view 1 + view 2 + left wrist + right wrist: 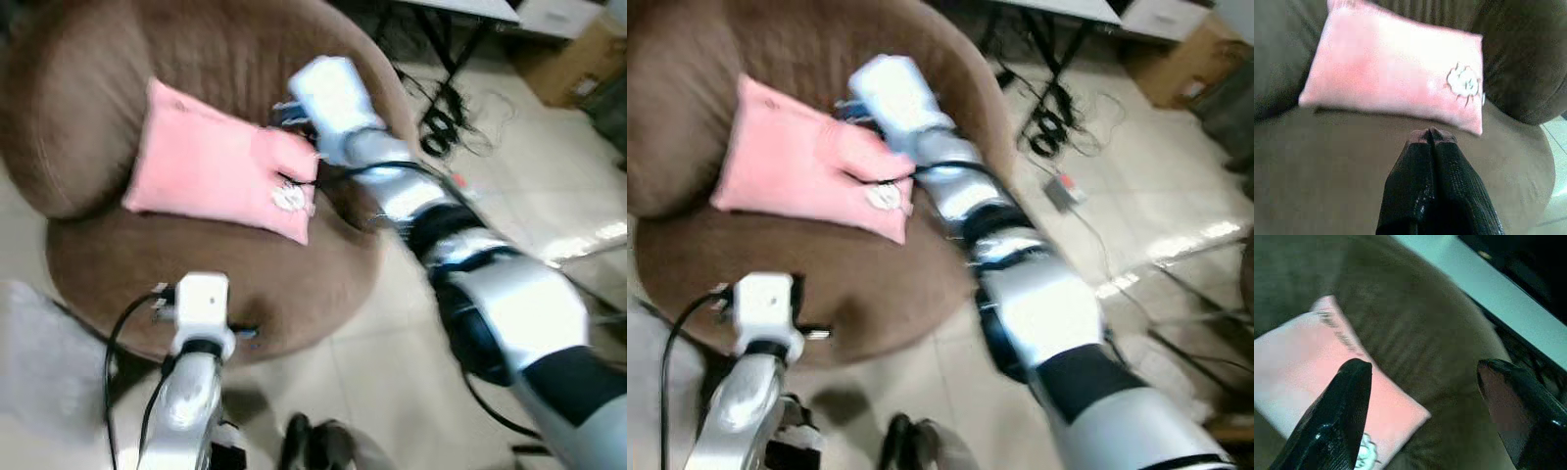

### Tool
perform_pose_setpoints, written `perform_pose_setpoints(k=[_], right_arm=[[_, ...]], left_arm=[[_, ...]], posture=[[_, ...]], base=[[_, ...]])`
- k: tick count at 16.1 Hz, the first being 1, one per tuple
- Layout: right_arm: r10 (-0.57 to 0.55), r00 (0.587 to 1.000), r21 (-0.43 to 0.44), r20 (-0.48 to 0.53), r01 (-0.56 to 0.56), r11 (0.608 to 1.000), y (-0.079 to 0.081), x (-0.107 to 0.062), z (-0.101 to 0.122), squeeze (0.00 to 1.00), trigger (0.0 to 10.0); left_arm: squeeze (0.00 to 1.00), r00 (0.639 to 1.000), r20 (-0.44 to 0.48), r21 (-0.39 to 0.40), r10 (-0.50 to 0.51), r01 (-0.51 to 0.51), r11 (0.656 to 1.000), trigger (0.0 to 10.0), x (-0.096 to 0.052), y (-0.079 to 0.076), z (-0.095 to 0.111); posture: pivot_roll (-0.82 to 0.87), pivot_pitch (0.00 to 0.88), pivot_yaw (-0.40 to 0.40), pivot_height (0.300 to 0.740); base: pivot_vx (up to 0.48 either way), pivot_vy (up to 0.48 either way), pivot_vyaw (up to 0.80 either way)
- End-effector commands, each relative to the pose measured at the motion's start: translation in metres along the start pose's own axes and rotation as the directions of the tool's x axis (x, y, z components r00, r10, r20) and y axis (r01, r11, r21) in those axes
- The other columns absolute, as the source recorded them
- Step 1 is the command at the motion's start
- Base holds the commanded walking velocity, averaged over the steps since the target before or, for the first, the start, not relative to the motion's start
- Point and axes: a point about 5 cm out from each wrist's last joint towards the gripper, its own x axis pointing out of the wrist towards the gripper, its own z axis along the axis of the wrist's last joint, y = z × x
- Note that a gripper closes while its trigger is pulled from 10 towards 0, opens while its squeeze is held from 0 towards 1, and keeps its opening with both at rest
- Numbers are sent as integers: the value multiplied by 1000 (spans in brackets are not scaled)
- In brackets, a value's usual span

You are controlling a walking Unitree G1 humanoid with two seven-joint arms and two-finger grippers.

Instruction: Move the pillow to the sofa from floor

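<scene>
Right gripper point(1422, 396) fingers spread wide, empty, hovering above the pink pillow's point(211, 162) right end. Left gripper point(1432, 139) fingers pressed together, holding nothing, poised over the sofa's point(294, 294) front seat edge. Pillow lying on the brown sofa seat against the backrest, flower patch toward the right corner. Cables point(446, 122) and cardboard box point(573, 59) on the floor point(411, 382) beyond.

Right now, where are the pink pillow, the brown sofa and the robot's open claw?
pink pillow point(211, 166), left eye view, middle of its face.
brown sofa point(284, 284), left eye view, bare seat.
right gripper point(1422, 382), right wrist view, between its open fingertips.
</scene>
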Motion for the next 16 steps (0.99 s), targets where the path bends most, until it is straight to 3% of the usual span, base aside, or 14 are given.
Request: perform_pose_setpoints(k=[1, 3, 5, 8, 9, 11, 13, 15, 16], right_arm=[[-33, 999, 45, -21, 34, 998, -13, -8, -17, 0, 10000], [-79, 996, 64, -40, 82, 995, -27, -18, -34, 0, 10000], [-150, 985, 97, -90, 158, 983, -43, -39, -67, 0, 10000], [-221, 963, 141, -152, 242, 960, -47, -62, -102, 0, 10000], [-252, 952, 160, -175, 280, 946, -41, -76, -120, 0, 10000], [-281, 940, 187, -192, 316, 930, -34, -89, -135, 0, 10000], [-345, 910, 239, -228, 396, 887, -25, -112, -157, 0, 10000], [-400, 873, 297, -278, 474, 829, -7, -148, -182, 0, 10000], [-398, 863, 288, -311, 484, 826, 0, -166, -193, 0, 10000]], left_arm=[[0, 998, -20, -11, -59, 58, 998, 10000, 4, -8, -5], [0, 995, -18, 4, -95, 95, 995, 10000, 17, -6, -5], [0, 988, -16, 35, -150, 151, 988, 10000, 30, -3, -3], [0, 980, -30, 65, -197, 198, 978, 10000, 36, 4, -4], [0, 977, -40, 66, -209, 211, 975, 10000, 42, 9, -4], [0, 974, -38, 76, -223, 226, 971, 10000, 47, 10, -3], [0, 974, -38, 83, -225, 227, 970, 10000, 58, 11, -3], [0, 973, -51, 28, -227, 228, 973, 10000, 65, 13, -6], [0, 973, -59, 13, -225, 226, 974, 10000, 66, 13, -8]], posture=[[312, 56, -194, 740], [273, 28, -155, 740], [236, 15, -99, 740], [197, 8, -24, 740], [168, 0, 16, 740], [153, 0, 29, 740], [125, 0, 43, 740], [106, 0, 42, 740], [107, 0, 37, 740]], base=[[0, 0, 0], [0, 0, 0], [0, 0, 0], [0, 0, 0], [0, 0, 0], [0, 0, 0], [0, 0, 0], [0, 0, 0], [0, 0, 0]])
